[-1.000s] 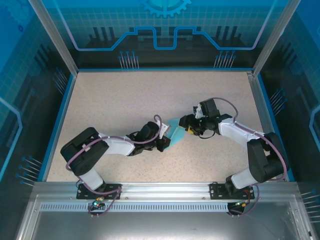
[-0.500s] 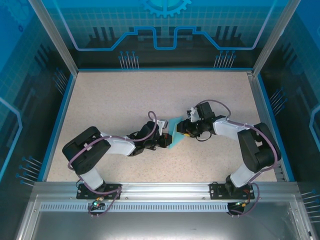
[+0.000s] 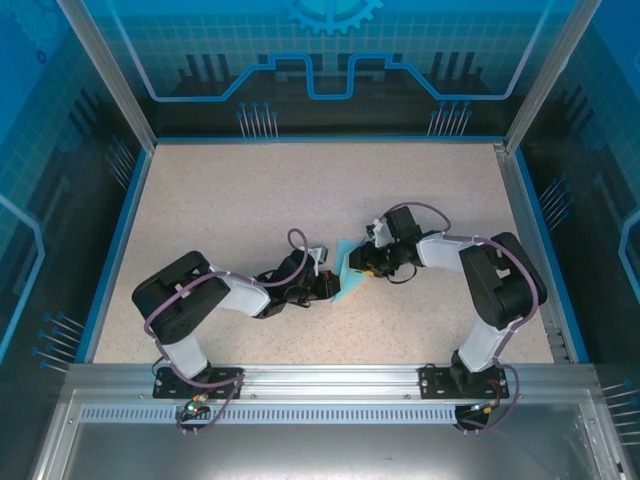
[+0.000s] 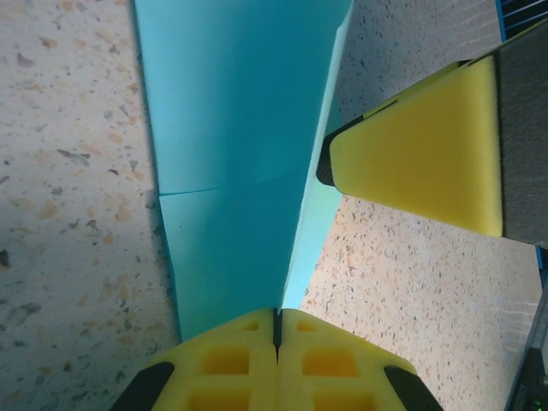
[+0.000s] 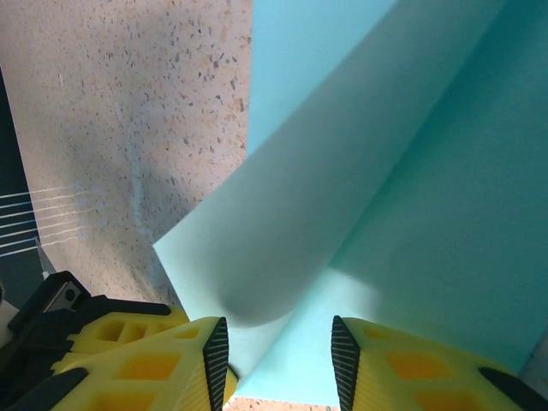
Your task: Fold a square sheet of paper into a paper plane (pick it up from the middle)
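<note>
The left arm (image 3: 235, 292) and right arm (image 3: 447, 249) are white shells between black joint housings, with lilac cables (image 3: 152, 318) looped alongside. Their fingers (image 4: 227, 364) are yellow foam with square pockets and black ribbed edges.

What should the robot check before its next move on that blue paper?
1. Left gripper clamped on the paper sheet: ok.
2. Right gripper straddling the lifted flap: ok.
3. Right gripper closed on the lifted flap: not ok, its jaws stand apart.
4. Paper sheet well inside the table edges: ok.
5. Crease edges lined up: cannot tell.
</note>
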### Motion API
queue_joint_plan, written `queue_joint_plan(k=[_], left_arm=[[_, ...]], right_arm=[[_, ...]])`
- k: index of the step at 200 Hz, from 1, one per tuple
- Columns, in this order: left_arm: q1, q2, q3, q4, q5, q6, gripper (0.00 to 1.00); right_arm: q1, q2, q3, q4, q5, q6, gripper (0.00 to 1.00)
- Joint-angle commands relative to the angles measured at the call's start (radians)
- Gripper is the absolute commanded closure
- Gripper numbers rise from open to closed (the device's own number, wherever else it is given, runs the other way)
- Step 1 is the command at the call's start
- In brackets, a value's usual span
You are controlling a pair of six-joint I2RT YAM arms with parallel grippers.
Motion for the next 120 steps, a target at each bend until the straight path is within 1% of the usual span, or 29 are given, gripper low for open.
queue_joint_plan(k=[1,47,55,95,104,120], left_arm=[[0.002,0.007,-0.027,0.059,-0.015,-0.047,1.00],[0.012,-0.006,-0.039,0.071,-0.007,-0.076,1.00],[0.013,-0.008,-0.041,0.073,-0.007,-0.081,1.00],[0.024,-0.011,-0.049,0.074,-0.001,-0.095,1.00],[0.024,-0.008,-0.049,0.072,0.003,-0.100,0.98],[0.027,-0.004,-0.045,0.055,0.008,-0.107,0.92]], right_arm=[[0.018,0.024,0.031,0.007,-0.024,-0.027,0.61],[0.030,0.052,0.037,-0.017,-0.010,-0.044,0.63],[0.033,0.055,0.063,-0.020,-0.005,-0.045,0.63],[0.043,0.075,0.081,-0.049,0.023,-0.047,0.61],[0.046,0.079,0.085,-0.059,0.035,-0.049,0.61],[0.052,0.086,0.095,-0.082,0.055,-0.052,0.60]])
